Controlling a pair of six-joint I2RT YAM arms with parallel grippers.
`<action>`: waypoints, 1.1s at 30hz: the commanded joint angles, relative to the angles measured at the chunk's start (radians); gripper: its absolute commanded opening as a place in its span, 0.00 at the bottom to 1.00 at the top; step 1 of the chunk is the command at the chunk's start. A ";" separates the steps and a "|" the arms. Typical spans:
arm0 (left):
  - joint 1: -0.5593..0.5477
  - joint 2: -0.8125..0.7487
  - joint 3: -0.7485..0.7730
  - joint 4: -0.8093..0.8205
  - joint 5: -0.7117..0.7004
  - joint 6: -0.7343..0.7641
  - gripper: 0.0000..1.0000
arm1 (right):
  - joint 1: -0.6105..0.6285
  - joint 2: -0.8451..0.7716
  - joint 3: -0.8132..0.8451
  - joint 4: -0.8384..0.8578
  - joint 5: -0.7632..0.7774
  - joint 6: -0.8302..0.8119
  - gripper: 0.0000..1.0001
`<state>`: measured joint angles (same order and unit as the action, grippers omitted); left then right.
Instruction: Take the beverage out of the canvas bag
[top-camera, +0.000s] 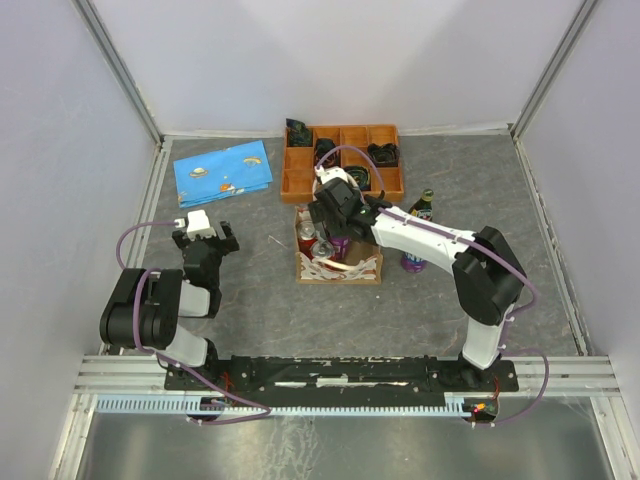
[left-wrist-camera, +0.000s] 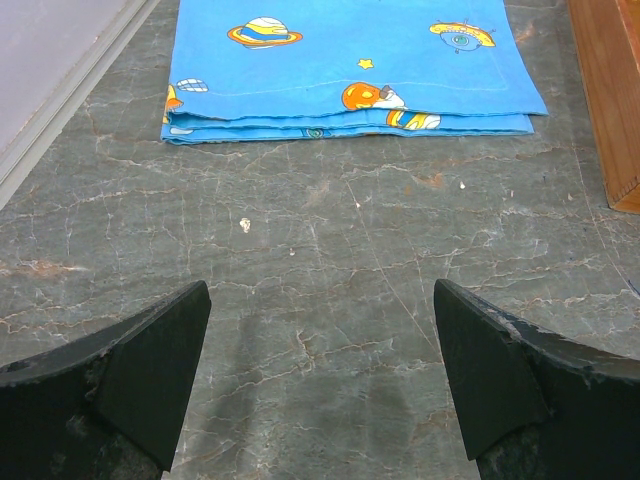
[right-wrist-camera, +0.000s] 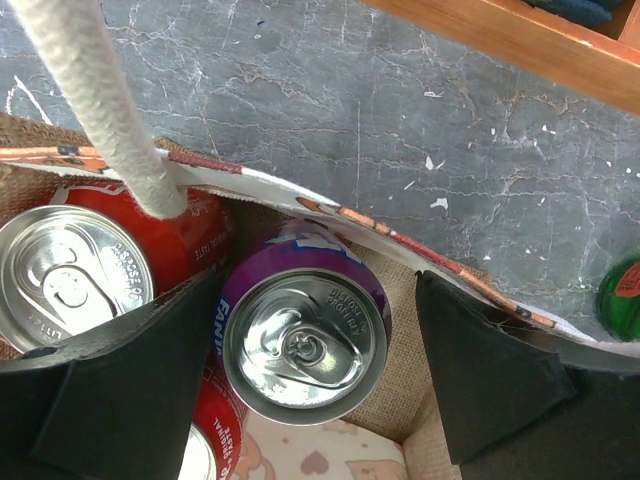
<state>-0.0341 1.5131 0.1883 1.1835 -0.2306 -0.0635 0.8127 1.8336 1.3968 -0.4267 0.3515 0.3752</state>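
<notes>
Left tool spread wide over bare table. Cream canvas bag, red print, mid-table, brown lining. Right tool spread, dipped inside bag. Purple can upright between its fingers, red can alongside.

The top view looks down from behind on the whole desk. It shares the blue cloth with the low, forward left wrist view, the canvas bag with the close, downward right one
</notes>
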 joint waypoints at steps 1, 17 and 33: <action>0.002 0.003 0.022 0.038 -0.009 0.004 0.99 | 0.004 0.022 0.012 -0.034 -0.011 0.035 0.87; 0.002 0.004 0.022 0.040 -0.009 0.004 0.99 | 0.009 -0.003 -0.034 -0.101 -0.072 0.070 0.86; 0.002 0.004 0.022 0.040 -0.009 0.004 0.99 | 0.017 0.000 -0.039 -0.124 -0.047 0.066 0.63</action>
<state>-0.0341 1.5131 0.1883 1.1835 -0.2306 -0.0635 0.8242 1.8355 1.3605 -0.5365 0.2939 0.4473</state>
